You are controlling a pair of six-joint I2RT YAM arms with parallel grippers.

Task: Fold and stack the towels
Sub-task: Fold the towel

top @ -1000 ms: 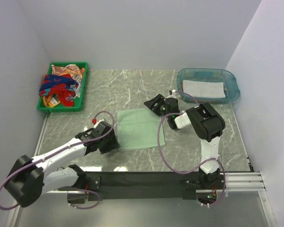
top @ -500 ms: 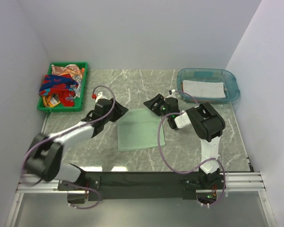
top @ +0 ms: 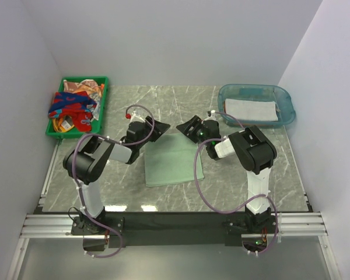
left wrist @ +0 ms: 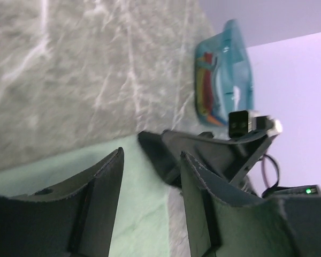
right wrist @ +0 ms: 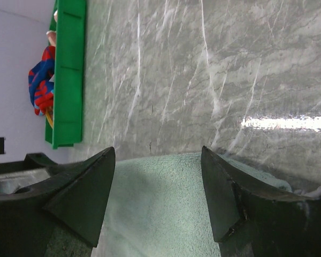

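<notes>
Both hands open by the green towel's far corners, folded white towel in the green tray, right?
No: the top external view shows the white towel in the blue tub, not the green tray. The left hand and right hand are open by the green towel.

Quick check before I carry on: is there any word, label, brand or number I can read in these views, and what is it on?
No text can be read in any view.
Red and blue towel in the green tray: blue marks that may be lettering, too small to read.
Green towel on the table: plain, no print showing.
Blue tub: no label showing.
</notes>
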